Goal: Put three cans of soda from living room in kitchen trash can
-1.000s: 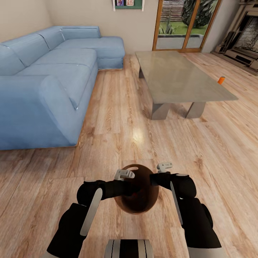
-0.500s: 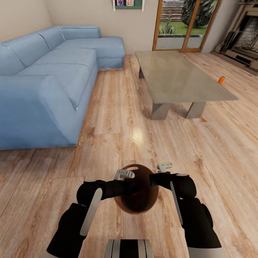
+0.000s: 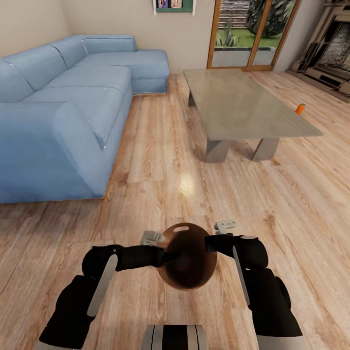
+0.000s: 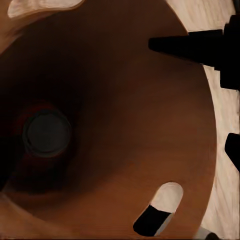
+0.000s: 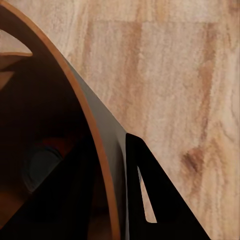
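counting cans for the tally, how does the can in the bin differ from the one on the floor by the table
The can in the bin lies deep in the dark bin, showing mostly its grey end; the floor can stands upright in the open, showing its orange side. The bin can is close in front of the robot between its arms; the floor can is far off, just right of the table. Both show some orange-red.

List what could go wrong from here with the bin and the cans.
The trash can hangs off the floor at the right gripper, tipped toward the head camera; the soda can inside could roll out. The left gripper sits beside the rim; whether it grips is unclear. The orange can lies just right of the coffee table, needing a detour.
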{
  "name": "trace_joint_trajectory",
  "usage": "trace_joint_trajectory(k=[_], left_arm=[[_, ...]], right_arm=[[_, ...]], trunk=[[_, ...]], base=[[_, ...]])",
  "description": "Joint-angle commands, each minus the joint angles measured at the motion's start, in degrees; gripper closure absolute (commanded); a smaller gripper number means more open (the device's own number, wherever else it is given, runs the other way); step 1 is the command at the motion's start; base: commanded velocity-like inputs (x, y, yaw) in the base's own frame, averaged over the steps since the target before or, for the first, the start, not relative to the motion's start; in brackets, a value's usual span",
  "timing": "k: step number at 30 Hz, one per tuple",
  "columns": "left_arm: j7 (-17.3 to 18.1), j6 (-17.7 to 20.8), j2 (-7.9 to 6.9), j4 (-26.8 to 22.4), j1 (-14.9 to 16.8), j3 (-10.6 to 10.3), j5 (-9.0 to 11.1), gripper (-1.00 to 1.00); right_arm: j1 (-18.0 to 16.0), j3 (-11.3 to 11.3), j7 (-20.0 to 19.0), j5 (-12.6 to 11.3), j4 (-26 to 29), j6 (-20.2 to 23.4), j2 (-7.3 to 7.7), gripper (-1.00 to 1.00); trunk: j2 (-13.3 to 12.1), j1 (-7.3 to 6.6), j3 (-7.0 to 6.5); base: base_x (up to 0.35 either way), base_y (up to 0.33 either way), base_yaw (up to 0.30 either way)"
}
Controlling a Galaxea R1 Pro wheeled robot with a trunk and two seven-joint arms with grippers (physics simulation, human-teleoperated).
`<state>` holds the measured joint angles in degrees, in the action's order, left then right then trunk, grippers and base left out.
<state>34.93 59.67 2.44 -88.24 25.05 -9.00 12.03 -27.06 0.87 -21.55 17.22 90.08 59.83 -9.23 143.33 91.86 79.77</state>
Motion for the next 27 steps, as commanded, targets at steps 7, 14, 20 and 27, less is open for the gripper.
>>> trace_joint_trajectory(k=[7,14,20,27], left_arm=[[16.8,0.0,-6.93,0.0,0.0,9.6,0.0,-1.00],[32.0,0.0,-15.13,0.2,0.0,20.5,0.0,-1.00],[36.0,-0.4,-19.84,0.6,0.0,21.3,0.0,-1.00],[36.7,-0.4,-20.38,0.8,0.0,21.3,-0.5,-1.00]], right_arm=[[0.0,-0.4,0.0,-1.2,0.0,0.1,0.26,1.00],[0.0,-0.4,0.0,-1.2,0.0,0.2,0.40,1.00],[0.0,-0.4,0.0,-1.2,0.0,0.2,0.50,1.00],[0.0,-0.4,0.0,-1.2,0.0,0.2,1.08,1.00]], trunk=[[0.0,0.00,0.00],[0.0,0.00,0.00],[0.0,0.00,0.00],[0.0,0.00,0.00]], base=[[0.000,0.000,0.000],[0.000,0.000,0.000],[0.000,0.000,0.000],[0.000,0.000,0.000]])
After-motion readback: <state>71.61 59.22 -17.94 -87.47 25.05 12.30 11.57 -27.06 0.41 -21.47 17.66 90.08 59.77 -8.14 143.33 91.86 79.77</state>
